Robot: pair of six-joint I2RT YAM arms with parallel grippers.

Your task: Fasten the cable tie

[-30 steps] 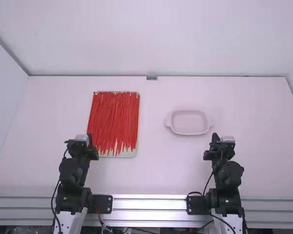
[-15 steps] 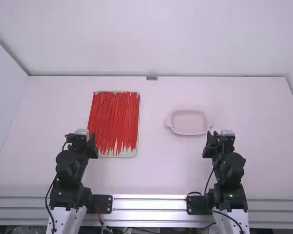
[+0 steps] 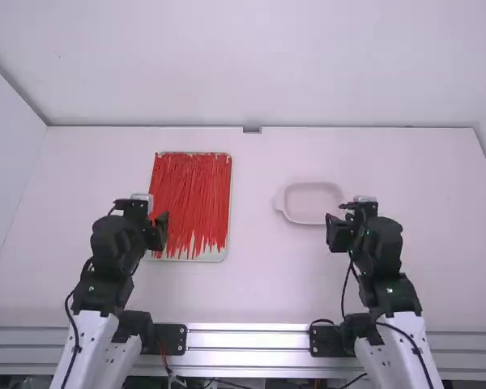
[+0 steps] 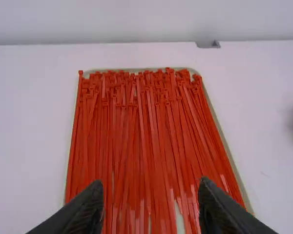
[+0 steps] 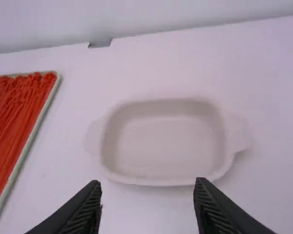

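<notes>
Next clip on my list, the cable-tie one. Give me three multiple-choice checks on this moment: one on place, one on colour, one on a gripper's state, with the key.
1. Where do the cable ties lie with respect to the dish?
A. inside it
B. on the tray to its left
C. stacked on its far rim

2. What colour are the cable ties?
A. blue
B. black
C. red

3. What state is the right gripper in?
A. fingers open, holding nothing
B. shut on a cable tie
C. shut on the dish's handle

Key: 1 B, the high view shows them spread on the tray, with the dish empty beside it. 2 C, the bundle is red in every view. 3 A, the right wrist view shows a wide gap between the fingers with nothing in it.
</notes>
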